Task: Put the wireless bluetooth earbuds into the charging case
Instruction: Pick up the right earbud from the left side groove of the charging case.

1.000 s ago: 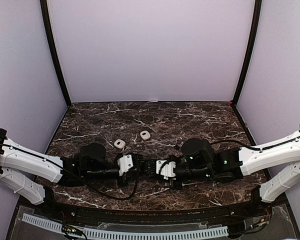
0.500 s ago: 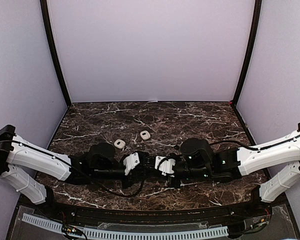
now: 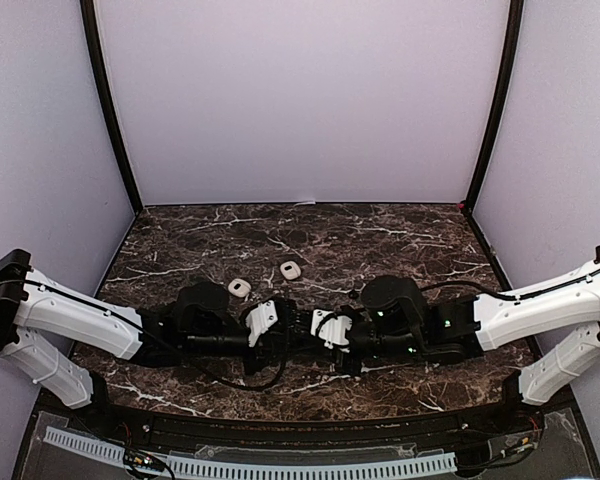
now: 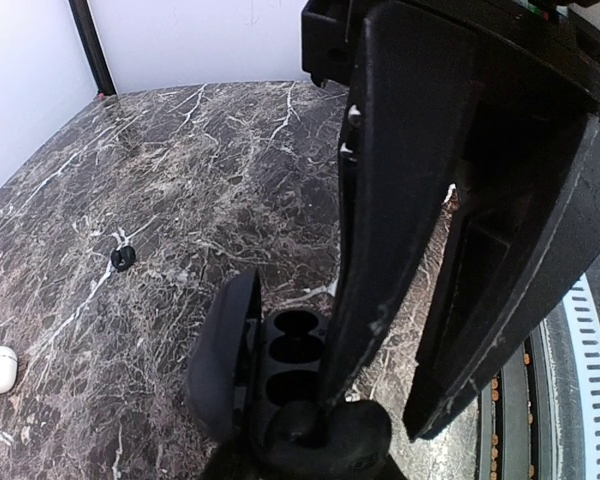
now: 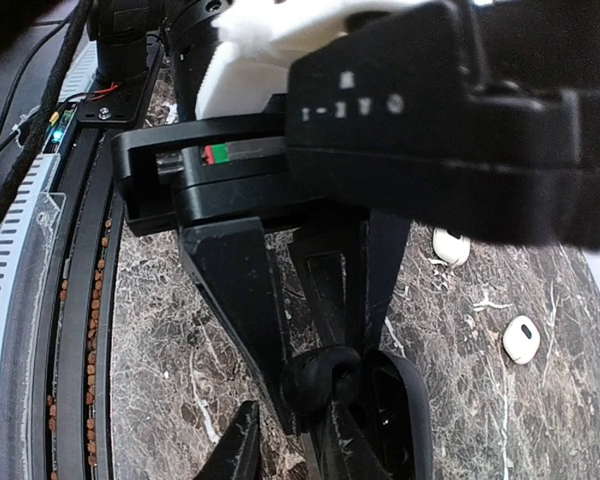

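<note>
Where the two arms meet at the near middle of the table (image 3: 400, 240), the only writing is a row of pale characters (image 5: 350, 105) on the black housing of the left gripper (image 5: 318, 375). They are too blurred to read, and a small red and green tag (image 5: 215, 153) sits below them. The table is dark brown marble with white veins, and the walls (image 3: 300, 100) are plain pale lilac.

A charging case (image 4: 298, 352), smooth matte black and pebble-shaped, stands open with its rounded lid (image 4: 225, 350) swung aside and oval wells showing. The left gripper's long black plastic fingers (image 5: 242, 290) are pressed tight on the case, holding it.

The right gripper (image 4: 375, 405) has its jaws a little apart with nothing between them. One finger (image 4: 390, 200) reaches into the case, its tip against a rounded black lump (image 4: 300, 425) at the case's end. Whether that lump is an earbud cannot be told.

A black earbud (image 4: 123, 257) lies alone on the marble, apart from the case. A white object (image 3: 239, 288) and a second white object (image 3: 290, 270), both glossy and rounded, lie just beyond the grippers toward the far left, apart from each other.
</note>
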Available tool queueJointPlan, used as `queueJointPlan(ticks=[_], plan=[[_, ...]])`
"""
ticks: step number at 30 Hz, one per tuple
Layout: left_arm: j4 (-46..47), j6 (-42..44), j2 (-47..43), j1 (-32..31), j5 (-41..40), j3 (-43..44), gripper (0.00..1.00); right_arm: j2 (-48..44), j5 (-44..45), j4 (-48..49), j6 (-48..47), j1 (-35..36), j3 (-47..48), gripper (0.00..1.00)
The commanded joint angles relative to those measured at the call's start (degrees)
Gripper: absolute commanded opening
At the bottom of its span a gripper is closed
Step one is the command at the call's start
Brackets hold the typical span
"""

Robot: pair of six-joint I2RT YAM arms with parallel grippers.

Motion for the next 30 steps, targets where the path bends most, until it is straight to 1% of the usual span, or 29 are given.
queueJointPlan(ticks=[1,9,17,21,30], plan=[[1.6,-0.54,-0.96,0.33,0.59,0.43,0.14,-0.02,-1.02,3.43,1.09,-0.58,-0.26,0.21],[1.64,-0.13,-1.12,0.33,0.09,0.17,0.15,0.73,-1.07,5.19,2.45,-1.03,0.08,0.21],[1.64,0.09,-1.62,0.33,-0.62,-0.14,0.15,0.82,-1.5,4.5,2.64,-1.35,0.55,0.11],[1.9,-0.09,-1.97,0.33,-2.46,-0.51,0.14,-0.44,-1.55,4.48,2.93,-1.57,-0.04,0.1],[4.3,-0.85,-3.23,0.42,-6.33,-2.18,0.14,-4.77,-1.67,12.06,9.59,-2.57,-5.28,0.08]])
